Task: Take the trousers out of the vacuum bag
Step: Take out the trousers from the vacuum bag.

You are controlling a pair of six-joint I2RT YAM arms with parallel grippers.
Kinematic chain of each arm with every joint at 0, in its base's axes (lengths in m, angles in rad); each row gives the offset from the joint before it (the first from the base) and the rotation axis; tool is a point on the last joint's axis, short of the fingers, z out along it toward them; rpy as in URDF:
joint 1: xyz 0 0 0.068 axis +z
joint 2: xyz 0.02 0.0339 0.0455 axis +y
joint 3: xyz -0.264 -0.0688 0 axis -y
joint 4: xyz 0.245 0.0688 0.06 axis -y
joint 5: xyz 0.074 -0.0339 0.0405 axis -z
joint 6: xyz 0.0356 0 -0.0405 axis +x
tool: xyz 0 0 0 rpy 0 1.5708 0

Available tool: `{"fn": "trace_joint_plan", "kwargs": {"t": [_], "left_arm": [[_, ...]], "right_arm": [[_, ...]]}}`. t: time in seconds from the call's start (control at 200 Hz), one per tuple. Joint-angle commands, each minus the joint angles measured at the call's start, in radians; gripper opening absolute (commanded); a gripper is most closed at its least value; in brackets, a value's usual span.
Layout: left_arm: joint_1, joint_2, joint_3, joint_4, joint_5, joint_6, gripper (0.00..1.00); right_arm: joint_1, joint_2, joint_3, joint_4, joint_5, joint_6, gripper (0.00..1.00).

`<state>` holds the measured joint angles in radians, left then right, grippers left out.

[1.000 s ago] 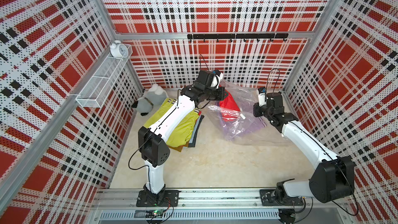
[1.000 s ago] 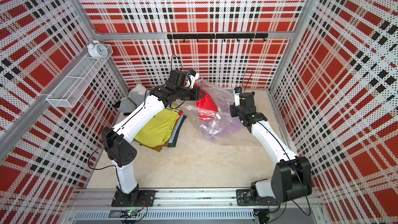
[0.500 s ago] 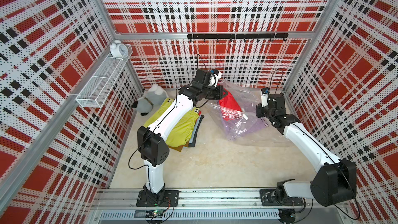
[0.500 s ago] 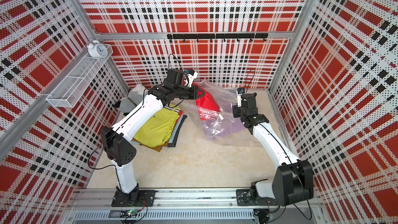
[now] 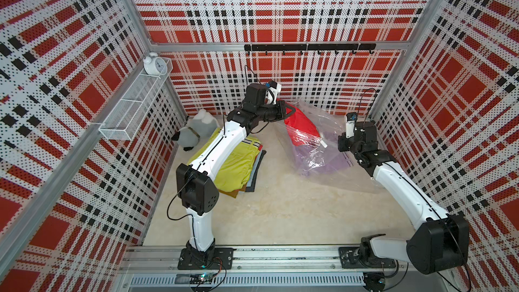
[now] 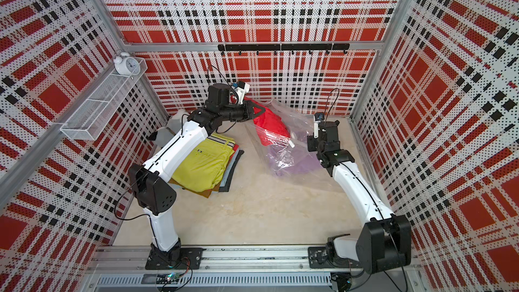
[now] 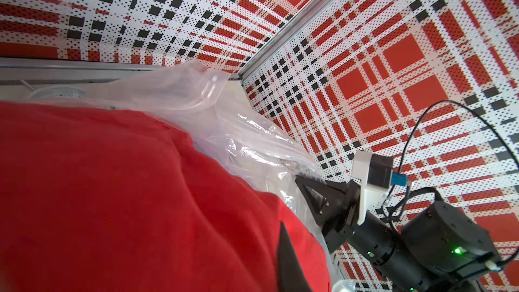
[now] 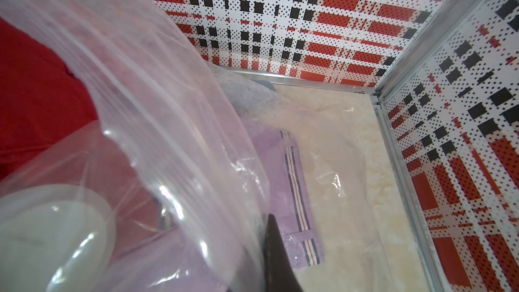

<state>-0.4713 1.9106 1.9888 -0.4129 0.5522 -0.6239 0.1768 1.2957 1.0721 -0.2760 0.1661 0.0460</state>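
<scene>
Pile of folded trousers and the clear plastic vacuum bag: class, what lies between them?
Only bare beige table separates the pile of folded trousers from the clear plastic vacuum bag, in both top views.

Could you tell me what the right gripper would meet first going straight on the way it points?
The vacuum bag: the right gripper is shut on its plastic, and just beyond probably lie the purple trousers, though depth is unclear.

We are seeing a stack of trousers (image 5: 238,164) lying on the table's (image 5: 280,214) left, a plush toy (image 5: 193,133) sitting behind it, and the vacuum bag (image 5: 320,113) lying to its right, holding another pair (image 5: 334,161).
</scene>
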Motion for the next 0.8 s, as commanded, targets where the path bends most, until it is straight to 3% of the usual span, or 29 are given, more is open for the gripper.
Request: {"fn": "trace_joint_plan", "kwargs": {"t": [0.0,0.276,0.797], "left_arm": [[0.032,-0.068,0.102,0.318,0.012,-0.069,0.0],[0.072,-0.1,-0.009,0.621,0.102,-0.306,0.0],[-0.027,0.099,0.168,0.479,0.01,-0.227,0.0]], "right_arm": [[-0.025,-0.024,-0.024,-0.013,0.075,0.003,0.0],[-0.025,-0.006,-0.025,0.002,0.047,0.001,0.0],[-0.015,-0.091,-0.085,0.106,-0.357,-0.027,0.0]]}}
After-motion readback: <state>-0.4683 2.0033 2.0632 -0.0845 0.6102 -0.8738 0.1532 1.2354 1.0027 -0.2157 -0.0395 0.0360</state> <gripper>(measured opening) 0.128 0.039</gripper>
